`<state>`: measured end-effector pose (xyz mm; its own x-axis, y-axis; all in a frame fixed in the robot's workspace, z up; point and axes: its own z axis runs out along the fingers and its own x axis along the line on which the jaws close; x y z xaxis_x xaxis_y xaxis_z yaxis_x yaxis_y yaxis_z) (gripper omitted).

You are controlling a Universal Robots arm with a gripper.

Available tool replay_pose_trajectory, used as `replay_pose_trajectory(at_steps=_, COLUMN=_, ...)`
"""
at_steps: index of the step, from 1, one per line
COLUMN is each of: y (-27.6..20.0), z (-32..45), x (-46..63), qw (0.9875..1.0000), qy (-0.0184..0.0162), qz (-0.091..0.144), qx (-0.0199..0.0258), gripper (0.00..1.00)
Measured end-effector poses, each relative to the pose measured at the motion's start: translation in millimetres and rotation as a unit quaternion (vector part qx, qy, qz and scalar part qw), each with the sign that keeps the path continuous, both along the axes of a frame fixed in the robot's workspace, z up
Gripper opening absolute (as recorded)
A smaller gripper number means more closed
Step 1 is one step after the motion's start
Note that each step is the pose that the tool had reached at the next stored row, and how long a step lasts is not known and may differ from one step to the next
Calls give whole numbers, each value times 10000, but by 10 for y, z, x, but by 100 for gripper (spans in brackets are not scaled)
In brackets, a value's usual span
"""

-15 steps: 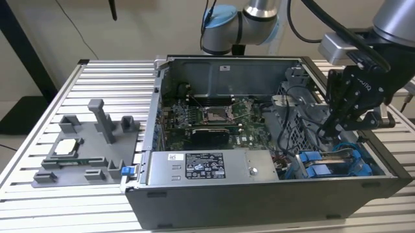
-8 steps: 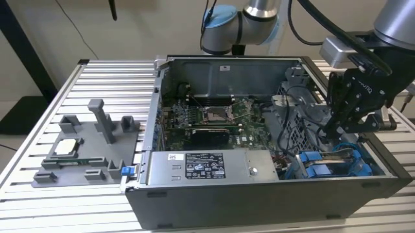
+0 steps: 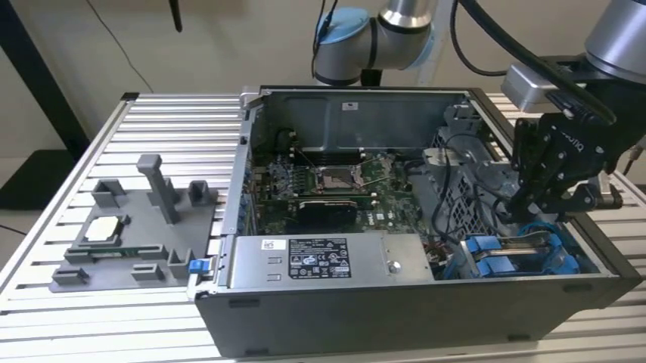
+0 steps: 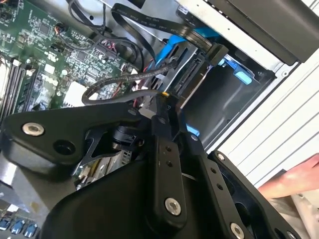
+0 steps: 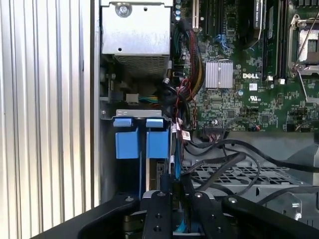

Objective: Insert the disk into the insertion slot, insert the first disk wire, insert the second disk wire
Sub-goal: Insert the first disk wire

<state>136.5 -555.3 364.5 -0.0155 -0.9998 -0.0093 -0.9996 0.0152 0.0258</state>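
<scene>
Finds the disk [image 4: 185, 67] seated in the insertion slot [image 3: 565, 246], lower right of the exterior view. Notes gripper [image 3: 525, 215] fingers [image 4: 164, 124] clenched on the end of a black wire [image 4: 114, 92], just beside it. Judges wire limp, connector stiff yet fragile; best held by the connector body.
</scene>
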Motion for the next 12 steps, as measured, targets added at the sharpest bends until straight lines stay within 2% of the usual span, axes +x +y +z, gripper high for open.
replay_pose_trajectory(at_steps=7, y=-83, z=-26, x=31, qw=10000, qy=0, qz=0, qx=-16, gripper=0)
replay_pose_trajectory(at_steps=12, y=-92, z=-29, x=38, qw=10000, qy=0, qz=-1, qx=-20, gripper=0)
